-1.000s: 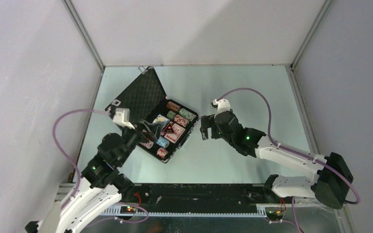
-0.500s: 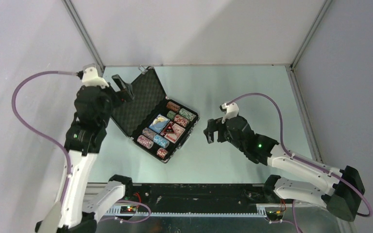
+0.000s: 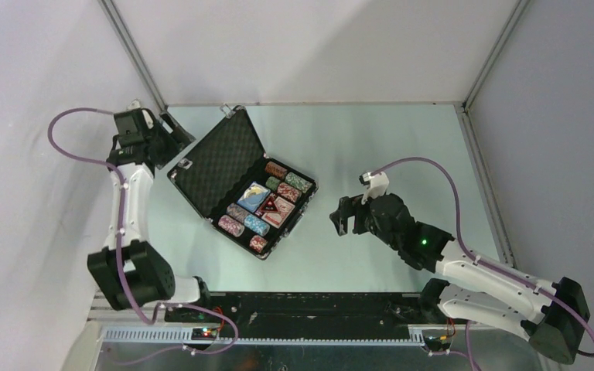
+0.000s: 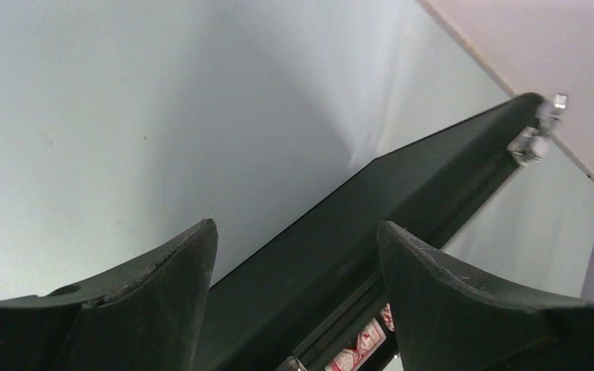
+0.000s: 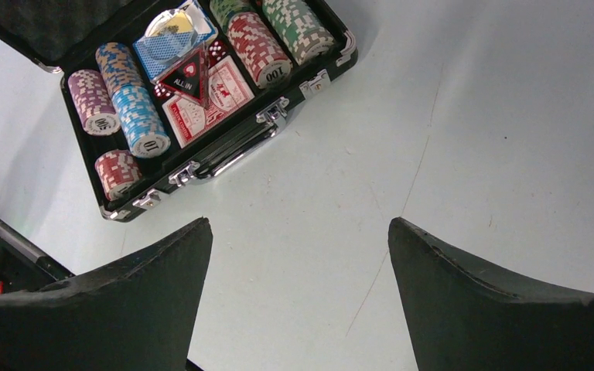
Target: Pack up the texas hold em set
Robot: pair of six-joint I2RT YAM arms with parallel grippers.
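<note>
Two grippers, both spread wide and holding nothing, flank the open case (image 3: pixel 288 219). The left gripper (image 3: pixel 175 134) sits behind the lid (image 3: pixel 218 158), whose dark outer edge runs just ahead of its fingers in the wrist view; whether a finger touches it I cannot tell. The right gripper (image 3: pixel 340 220) hovers apart from the case, which lies ahead of it and to its left, front wall facing it.

Everything looks packed: chip stacks (image 5: pixel 135 120), card decks (image 5: pixel 205 104), the triangle (image 5: pixel 186 77) and tiny red dice (image 5: pixel 216 52) all sit in their foam slots, so closing the lid is probably what remains.

Filled with chips, the case is likely heavy for its bulk and stiff, so it should sit firm on the smooth table (image 5: pixel 472 154), though a hard shove could slide it. The lid is the light part; it hinges freely and would drop once past upright. Its hard, slick rim gives little to pinch, so a push from behind with a fingertip, near the middle of the top edge, seems the better hold. The handle (image 5: pixel 236 151) and front wall offer the right gripper a bracing spot. The metal latches (image 5: pixel 273 112) are small and probably springy, needing a firm, square press.
</note>
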